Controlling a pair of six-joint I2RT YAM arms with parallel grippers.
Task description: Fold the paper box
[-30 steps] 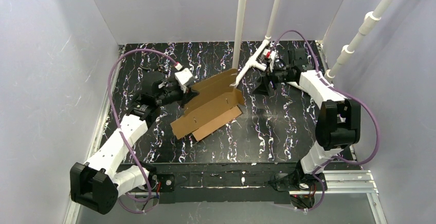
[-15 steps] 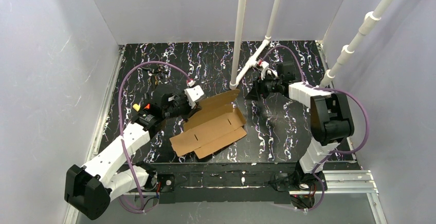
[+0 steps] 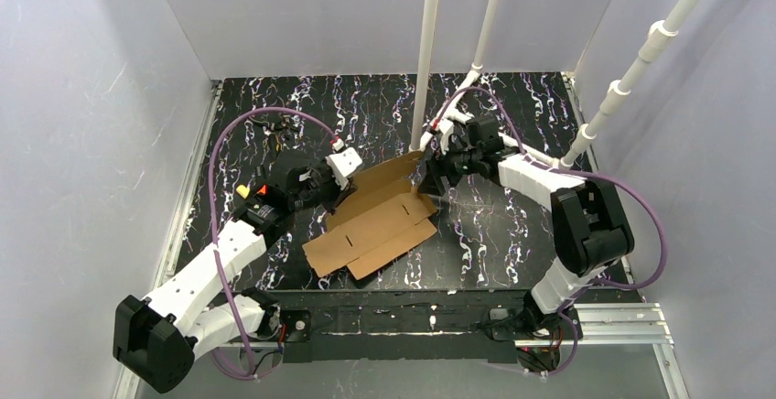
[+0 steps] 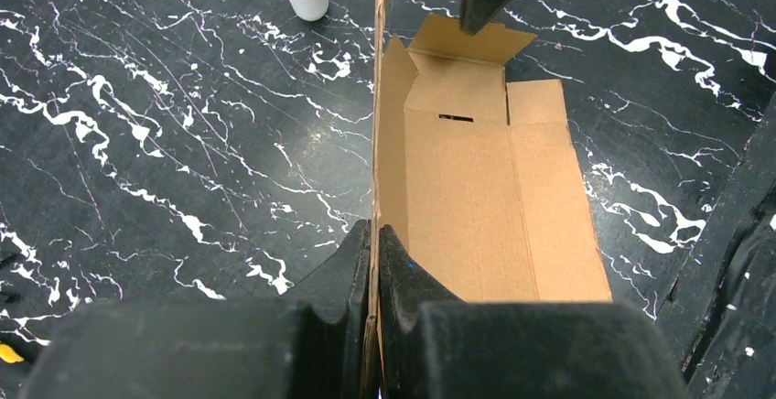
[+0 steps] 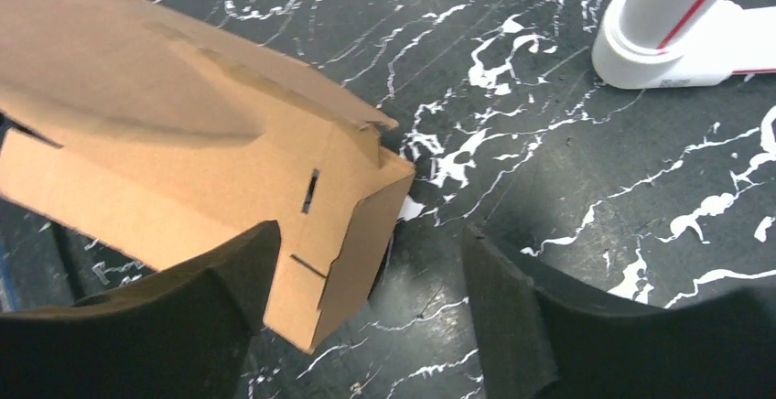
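Left gripper [image 4: 373, 239]: clamped tight on a thin upright cardboard panel, seen edge-on between its two pads in the left wrist view.
Pinched panel [image 4: 377, 97]: a long side wall of the paper box, raised off the base and running straight ahead of the left fingertips.
Paper box [image 3: 375, 221]: half-formed brown cardboard on the black marbled table [image 3: 512, 234]. Its base panel lies flat to the right of the left pinch, with one more long flap flat beyond that. Its far end reaches in between the right fingers.
End flap [image 4: 471, 37]: tilted up at the far end of the base, just past a short slot [image 4: 455, 118], directly under the right gripper.
Right gripper [image 5: 366, 243]: spread wide and holding nothing. The box's end corner sits in the gap, close against one finger and well apart from the other.
White post [image 5: 677, 15]: stands on the table beyond the right fingers, apart from the box.
Step in hand: probably raising the first side wall while the other arm lines up on the end flap. Folding looks early, since most panels lie flat.
Next move: likely the right fingers must close on or push the end flap so it turns upright against the held wall. That calls for the left pinch to hold the wall steady, or the sheet may slide on the table.
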